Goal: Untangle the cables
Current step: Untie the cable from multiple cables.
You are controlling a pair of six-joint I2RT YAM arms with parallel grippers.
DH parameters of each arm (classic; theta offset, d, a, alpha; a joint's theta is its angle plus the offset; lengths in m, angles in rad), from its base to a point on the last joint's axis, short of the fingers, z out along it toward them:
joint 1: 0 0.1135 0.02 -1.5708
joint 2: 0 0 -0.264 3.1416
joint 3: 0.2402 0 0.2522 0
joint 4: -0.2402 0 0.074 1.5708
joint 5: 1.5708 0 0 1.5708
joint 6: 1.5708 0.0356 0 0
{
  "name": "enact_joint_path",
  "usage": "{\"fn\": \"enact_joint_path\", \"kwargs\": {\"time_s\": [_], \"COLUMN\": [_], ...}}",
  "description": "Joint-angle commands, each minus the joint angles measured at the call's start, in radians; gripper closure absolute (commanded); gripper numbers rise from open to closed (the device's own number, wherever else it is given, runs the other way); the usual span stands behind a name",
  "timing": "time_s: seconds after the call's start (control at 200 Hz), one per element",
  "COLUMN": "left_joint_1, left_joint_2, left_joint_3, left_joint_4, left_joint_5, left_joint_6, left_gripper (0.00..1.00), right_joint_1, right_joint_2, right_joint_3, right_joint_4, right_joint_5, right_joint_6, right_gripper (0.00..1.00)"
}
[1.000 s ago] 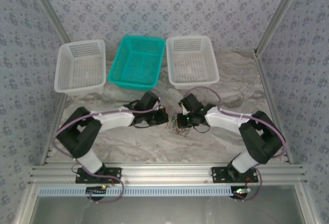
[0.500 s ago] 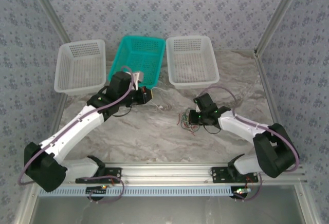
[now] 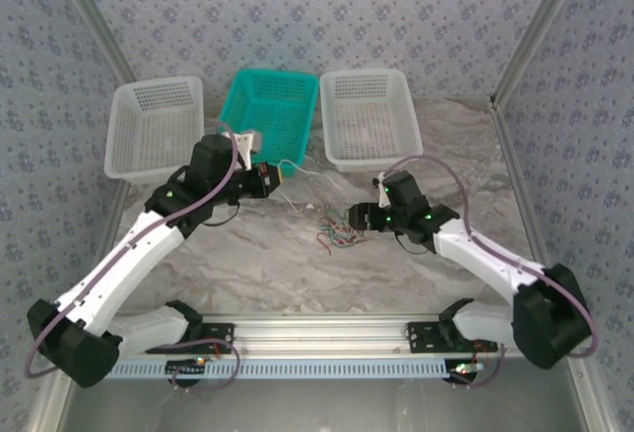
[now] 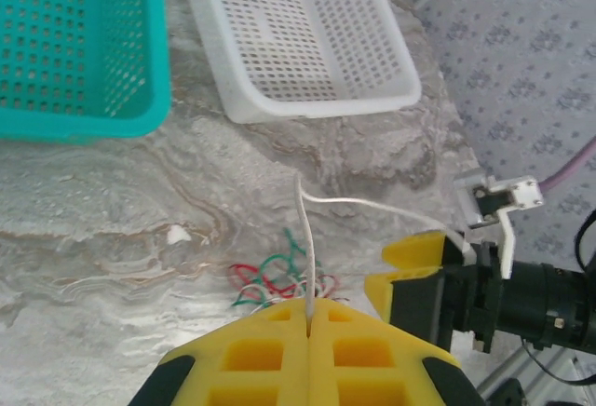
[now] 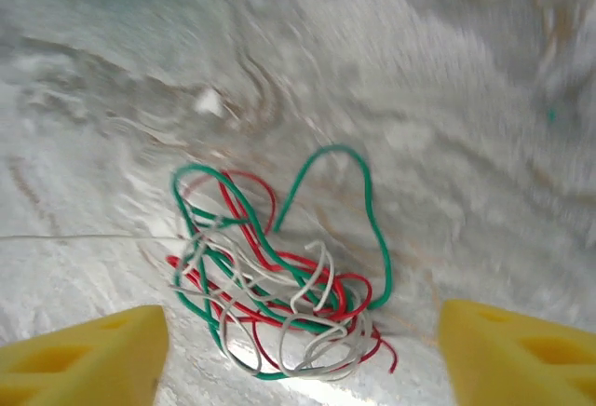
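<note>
Right now the cables [image 3: 337, 232] are lying as a small green, red and white clump on the marble table [image 3: 287, 278], just below the middle of the top view. The right gripper [image 3: 359, 216] is hanging just to the right of the clump. In the right wrist view its yellow fingers [image 5: 84, 355] are standing wide apart at the bottom corners. Further up and to the left, the left gripper [image 3: 272, 176] is pressing its jaws together on a white wire [image 4: 305, 248], which is rising from the closed tips and bending toward the right of the frame. Beyond, across the upper part of the top view, a teal basket [image 3: 260, 162] is sitting between a left white basket [image 3: 149, 169] and a right white basket [image 3: 371, 162].
</note>
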Motion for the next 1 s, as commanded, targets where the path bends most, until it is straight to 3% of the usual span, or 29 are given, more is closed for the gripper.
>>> {"fn": "enact_joint_path", "kwargs": {"time_s": [0.0, 0.085, 0.225, 0.385, 0.645, 0.735, 0.834, 0.909, 0.994], "left_joint_1": [0.002, 0.002, 0.003, 0.003, 0.002, 0.007, 0.036, 0.092, 0.174], "left_joint_2": [0.038, 0.040, 0.034, 0.035, 0.030, 0.019, 0.002, -0.017, -0.037], "left_joint_3": [0.056, 0.069, 0.116, 0.126, 0.122, 0.134, 0.160, 0.171, 0.185], "left_joint_4": [-0.001, 0.017, -0.011, -0.030, -0.033, -0.047, -0.088, -0.098, -0.093], "left_joint_5": [0.081, 0.088, 0.057, 0.023, -0.010, -0.035, -0.073, -0.080, -0.051], "left_joint_6": [0.022, 0.003, 0.005, -0.003, -0.054, -0.055, -0.066, -0.096, -0.124], "left_gripper": [1.00, 1.00, 1.00, 1.00, 1.00, 1.00, 1.00, 1.00, 1.00], "right_joint_1": [0.033, 0.115, 0.224, 0.221, 0.236, 0.236, 0.214, 0.179, 0.139], "right_joint_2": [-0.077, -0.078, -0.033, 0.137, 0.374, 0.441, 0.462, 0.447, 0.401], "right_joint_3": [0.052, -0.018, -0.197, -0.124, -0.052, -0.018, -0.007, -0.015, -0.046], "right_joint_4": [0.099, 0.224, 0.562, 0.462, 0.455, 0.442, 0.454, 0.469, 0.509], "right_joint_5": [0.045, 0.167, 0.184, 0.087, -0.014, 0.037, 0.082, 0.050, 0.003], "right_joint_6": [-0.148, -0.279, -0.578, -0.605, -0.640, -0.618, -0.564, -0.518, -0.481], "right_gripper": [0.03, 0.00, 0.00, 0.00, 0.04, 0.14, 0.33, 0.51, 0.64]}}
